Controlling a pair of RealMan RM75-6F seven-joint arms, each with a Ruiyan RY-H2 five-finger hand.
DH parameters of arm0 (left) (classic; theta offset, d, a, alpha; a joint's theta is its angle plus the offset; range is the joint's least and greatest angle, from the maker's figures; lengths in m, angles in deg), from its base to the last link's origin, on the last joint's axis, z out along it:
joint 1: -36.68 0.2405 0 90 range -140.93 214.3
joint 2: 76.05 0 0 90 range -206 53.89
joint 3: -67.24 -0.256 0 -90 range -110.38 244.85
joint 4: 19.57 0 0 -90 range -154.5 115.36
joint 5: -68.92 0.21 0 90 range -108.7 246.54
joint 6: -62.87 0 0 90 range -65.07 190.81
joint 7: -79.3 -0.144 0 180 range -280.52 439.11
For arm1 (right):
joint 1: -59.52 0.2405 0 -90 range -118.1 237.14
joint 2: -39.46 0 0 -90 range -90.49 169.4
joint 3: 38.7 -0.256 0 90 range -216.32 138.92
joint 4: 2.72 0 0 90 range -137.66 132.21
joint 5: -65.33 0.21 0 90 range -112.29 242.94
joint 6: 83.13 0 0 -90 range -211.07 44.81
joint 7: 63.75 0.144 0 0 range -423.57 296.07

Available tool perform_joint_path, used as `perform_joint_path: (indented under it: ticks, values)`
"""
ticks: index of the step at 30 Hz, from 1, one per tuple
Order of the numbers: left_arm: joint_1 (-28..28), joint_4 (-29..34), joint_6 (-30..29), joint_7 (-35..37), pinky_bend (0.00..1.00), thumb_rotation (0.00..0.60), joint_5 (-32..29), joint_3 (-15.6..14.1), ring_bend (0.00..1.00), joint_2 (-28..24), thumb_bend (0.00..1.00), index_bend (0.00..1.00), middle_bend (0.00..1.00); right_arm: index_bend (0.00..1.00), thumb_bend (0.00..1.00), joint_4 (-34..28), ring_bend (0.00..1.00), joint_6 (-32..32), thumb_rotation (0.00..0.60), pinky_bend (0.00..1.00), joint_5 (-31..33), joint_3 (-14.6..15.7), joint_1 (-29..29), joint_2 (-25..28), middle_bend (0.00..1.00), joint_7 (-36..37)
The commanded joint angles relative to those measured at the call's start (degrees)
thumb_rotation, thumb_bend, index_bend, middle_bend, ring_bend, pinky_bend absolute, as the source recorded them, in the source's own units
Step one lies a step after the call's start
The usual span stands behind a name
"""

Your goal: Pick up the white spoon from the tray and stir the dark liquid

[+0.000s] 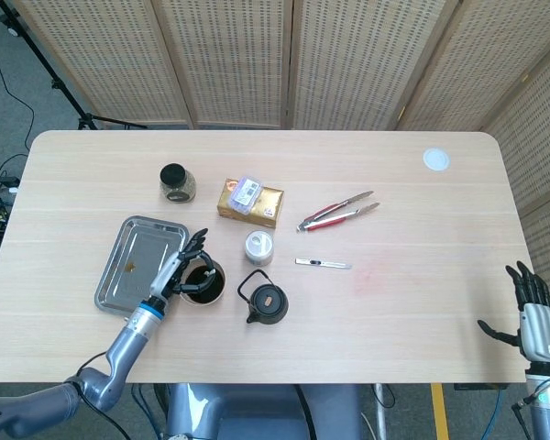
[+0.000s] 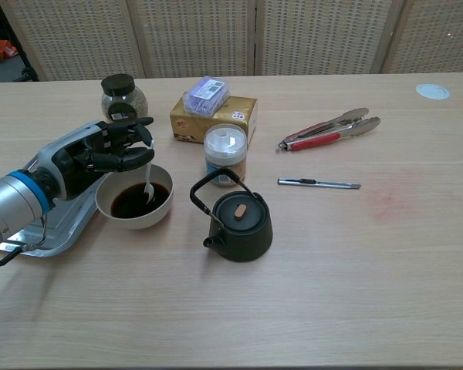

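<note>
So the light wooden table [image 1: 422, 302] is mostly bare on its right half. The shiny metal tray [image 1: 128, 266] sits near the left front edge, and the robot's left hand [image 2: 100, 154] hangs over its right rim, fingers curled in and pinching the handle of the white spoon [image 2: 148, 185]. The spoon drops straight down from the fingertips [image 2: 139, 158], bowl end dipped into the dark liquid [image 2: 139, 202] inside the white round bowl [image 2: 112, 216], which stands just beside the tray.

Room is tight on the bowl's right: the black cast-iron teapot [image 2: 238, 220] stands close by, and the white-lidded jar [image 2: 225, 154] is just behind that. Further back are the yellow box with a purple packet on top [image 2: 216, 116] and the black-lidded glass jar [image 2: 123, 96].

Well apart, mid-table: red-handled metal tongs [image 2: 328, 129] and a slim silver utility knife [image 2: 318, 183]. A small white disc [image 1: 435, 159] sits by the far right corner.

The right hand [image 1: 532, 316] hovers off the right front corner, fingers spread, holding nothing.
</note>
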Motion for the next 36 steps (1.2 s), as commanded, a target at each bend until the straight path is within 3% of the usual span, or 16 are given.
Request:
perform_joint_path:
  ticks: [1, 8, 14, 15, 19, 21, 24, 29, 36]
  values:
    - [-0.7, 0.3, 0.5, -0.5, 0.00, 0.600, 0.5, -0.1, 0.00, 0.2, 0.46, 0.70, 0.00, 0.02, 0.00, 0.0, 0.00, 0.0, 0.600, 0.00, 0.0, 0.0, 0.0, 0.0, 0.00, 0.0]
    - [-1.2, 1.2, 1.0, -3.9, 0.00, 0.600, 0.3, -0.2, 0.00, 0.3, 0.45, 0.70, 0.00, 0.02, 0.00, -0.1, 0.00, 0.1, 0.600, 0.00, 0.1, -0.1, 0.0, 0.1, 0.00, 0.2]
    - [-1.0, 2.0, 1.1, -5.1, 0.00, 0.600, 0.4, -0.6, 0.00, -0.3, 0.38, 0.69, 0.00, 0.02, 0.00, -0.1, 0.00, 0.1, 0.600, 0.00, 0.0, 0.0, 0.0, 0.1, 0.00, 0.2]
    - [-1.1, 2.3, 1.1, -5.0, 0.00, 0.600, 0.5, -0.7, 0.00, -0.5, 0.37, 0.67, 0.00, 0.02, 0.00, -0.1, 0.00, 0.0, 0.600, 0.00, 0.0, 0.0, 0.0, 0.0, 0.00, 0.1]
    - [-1.3, 2.9, 0.8, -4.9, 0.00, 0.600, 1.5, -1.1, 0.00, -1.2, 0.19, 0.35, 0.00, 0.02, 0.00, -0.1, 0.00, 0.0, 0.600, 0.00, 0.0, 0.0, 0.0, 0.0, 0.00, 0.1]
    - [-1.3, 3.1, 0.1, -5.2, 0.00, 0.600, 2.1, -1.4, 0.00, -1.5, 0.10, 0.25, 0.00, 0.02, 0.00, 0.0, 0.00, 0.0, 0.600, 0.00, 0.0, 0.0, 0.0, 0.1, 0.00, 0.1]
    - [-1.1, 3.8, -1.3, -5.5, 0.00, 0.600, 3.0, -1.6, 0.00, -2.1, 0.02, 0.19, 0.00, 0.02, 0.00, 0.0, 0.00, 0.0, 0.600, 0.00, 0.0, 0.0, 0.0, 0.1, 0.00, 0.1]
    - [-0.5, 5.8, -4.2, -7.6, 0.00, 0.600, 4.5, -1.8, 0.00, -4.4, 0.00, 0.18, 0.00, 0.02, 0.00, 0.1, 0.00, -0.2, 0.600, 0.00, -0.1, 0.0, 0.0, 0.1, 0.00, 0.1]
    - [2.4, 10.6, -11.6, -21.9, 0.00, 0.600, 6.8, -2.5, 0.00, -10.5, 0.00, 0.13, 0.00, 0.02, 0.00, 0.4, 0.00, -0.8, 0.600, 0.00, -0.6, 0.4, -0.1, -0.1, 0.00, -0.3]
